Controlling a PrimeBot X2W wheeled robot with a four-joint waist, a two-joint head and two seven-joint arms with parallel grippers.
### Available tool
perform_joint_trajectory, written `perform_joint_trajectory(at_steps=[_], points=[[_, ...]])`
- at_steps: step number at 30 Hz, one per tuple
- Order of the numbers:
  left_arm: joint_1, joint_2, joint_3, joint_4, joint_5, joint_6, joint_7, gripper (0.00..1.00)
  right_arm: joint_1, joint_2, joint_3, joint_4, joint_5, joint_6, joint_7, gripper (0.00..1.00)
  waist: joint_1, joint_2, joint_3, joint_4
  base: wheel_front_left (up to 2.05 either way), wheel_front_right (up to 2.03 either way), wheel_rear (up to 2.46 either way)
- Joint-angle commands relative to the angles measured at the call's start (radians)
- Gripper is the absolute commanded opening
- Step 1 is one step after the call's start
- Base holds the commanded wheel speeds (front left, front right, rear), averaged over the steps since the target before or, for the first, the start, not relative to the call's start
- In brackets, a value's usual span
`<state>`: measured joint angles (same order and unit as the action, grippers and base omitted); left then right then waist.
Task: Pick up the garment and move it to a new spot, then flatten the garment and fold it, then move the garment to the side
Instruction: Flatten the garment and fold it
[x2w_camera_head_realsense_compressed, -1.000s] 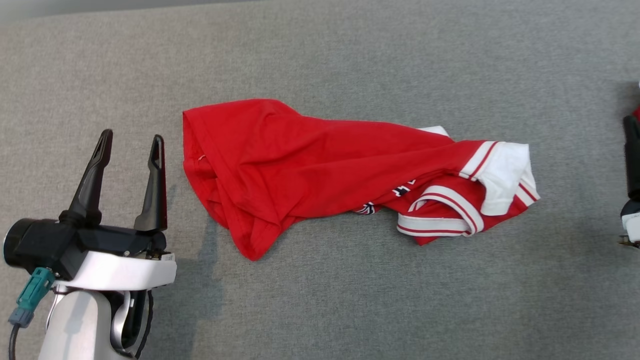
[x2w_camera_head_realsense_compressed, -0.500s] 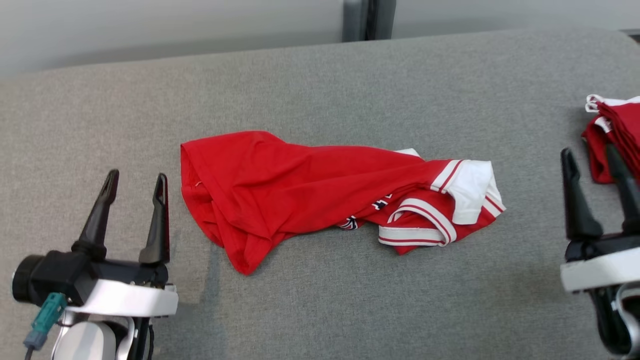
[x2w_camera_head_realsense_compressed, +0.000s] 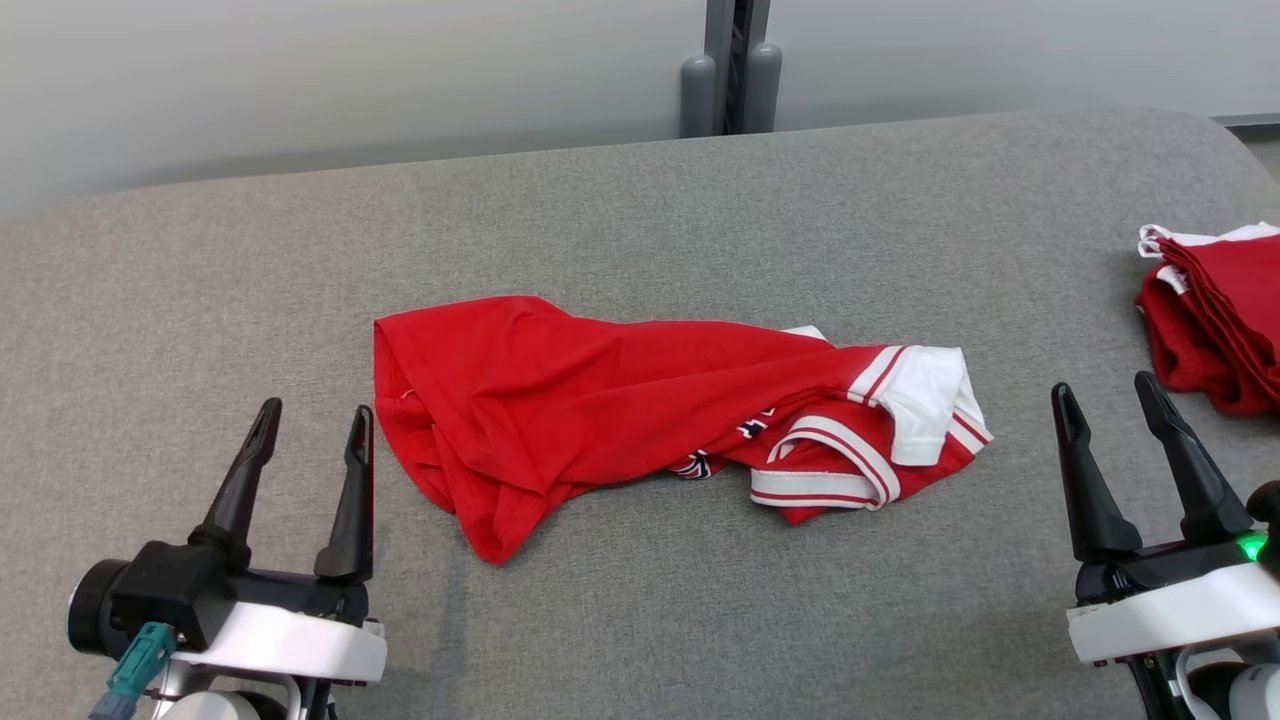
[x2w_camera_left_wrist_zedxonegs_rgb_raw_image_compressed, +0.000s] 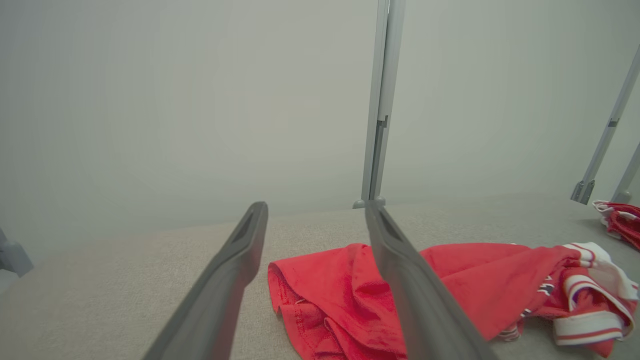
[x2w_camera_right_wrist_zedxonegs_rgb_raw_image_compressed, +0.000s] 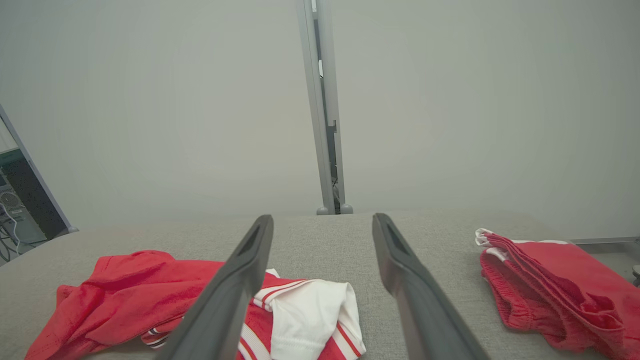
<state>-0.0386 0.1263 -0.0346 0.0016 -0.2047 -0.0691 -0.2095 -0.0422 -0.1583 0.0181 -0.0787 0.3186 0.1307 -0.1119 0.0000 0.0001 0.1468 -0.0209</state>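
The red jersey (x2w_camera_head_realsense_compressed: 640, 400) is lying crumpled in the middle of the grey padded table (x2w_camera_head_realsense_compressed: 640, 200), with its hem end turning toward the left gripper (x2w_camera_head_realsense_compressed: 316, 408) and its white striped trim toward the right gripper (x2w_camera_head_realsense_compressed: 1102, 385). Both grippers are hovering at the near edge with their fingers standing apart, holding nothing and touching nothing. The left one is waiting just beside the hem, and the right one is standing clear of the trim.

Several things are threatening the pick, in my judgement. The cloth is bunching in several layers, so a pinch is likely catching two layers together or only a loose sleeve, and then the jersey is hanging twisted and not opening flat. The pile of folded red garments (x2w_camera_head_realsense_compressed: 1215, 320) is sitting near the right gripper, so a wide swing on that side is risking to disturb it. The table cover is looking rough, so dragging is probably making new wrinkles.

The head view is giving the whole outline of the jersey and both grippers together. The left wrist view is looking low along the table and is showing the doubled folds at the hem. The right wrist view is showing the white trim from close, the stacked edges of the pile, and a dark cabinet with cables (x2w_camera_right_wrist_zedxonegs_rgb_raw_image_compressed: 12, 200) at its left edge.
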Motion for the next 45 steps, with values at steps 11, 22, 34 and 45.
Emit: perform_joint_trajectory(at_steps=[11,22,34,45], points=[[-0.027,0.012,-0.145,0.019,0.029,-0.036,0.094,1.00,-0.016,-0.011,0.020,0.006,0.014,0.000,0.018,1.00,0.0000,-0.0001,0.038,0.009,0.00,0.00,0.00],[-0.093,0.036,-0.302,0.232,0.056,-0.055,0.144,1.00,-0.045,0.004,0.049,0.007,0.018,0.000,0.017,1.00,0.0000,-0.0001,0.108,-0.029,0.00,0.00,0.00],[-0.193,0.064,-0.288,0.331,0.055,-0.040,0.072,0.00,-0.048,0.002,0.039,0.012,0.034,0.000,0.006,1.00,0.0000,-0.0001,0.126,-0.036,0.00,0.00,0.00],[-0.149,0.075,-0.236,0.029,-0.137,-0.054,0.126,0.00,-0.027,0.009,0.003,0.003,0.040,0.000,0.029,1.00,0.0000,-0.0001,0.104,0.012,0.00,0.00,0.00]])
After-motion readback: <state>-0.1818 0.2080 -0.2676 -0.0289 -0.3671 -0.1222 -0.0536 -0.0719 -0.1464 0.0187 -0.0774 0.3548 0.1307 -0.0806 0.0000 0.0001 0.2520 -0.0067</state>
